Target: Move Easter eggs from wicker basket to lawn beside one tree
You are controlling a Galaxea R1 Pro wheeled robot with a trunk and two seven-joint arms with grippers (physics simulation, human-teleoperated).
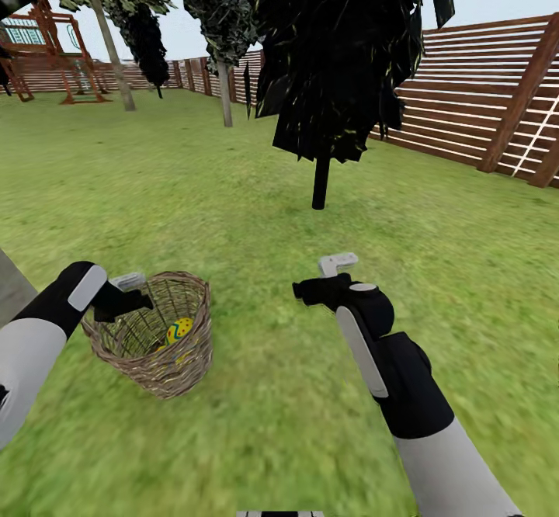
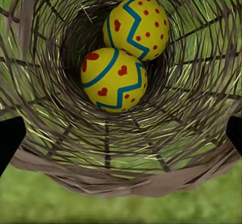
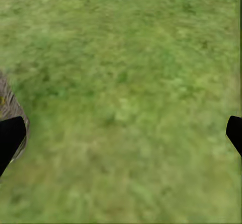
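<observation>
Two Easter eggs (image 2: 123,55) lie touching inside the wicker basket (image 1: 155,338). The left gripper (image 1: 128,292) hovers spread-fingered at the basket's rim; the right gripper (image 1: 330,280), also spread, hangs beside the basket over the lawn (image 3: 131,93).

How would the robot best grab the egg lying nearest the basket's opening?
Straight down through the basket's open top. The nearer egg lies deep in the wicker basket, touching the second egg, with woven walls all round. I'd close the left gripper across its round middle, fingers on the two sides away from its neighbour.
</observation>
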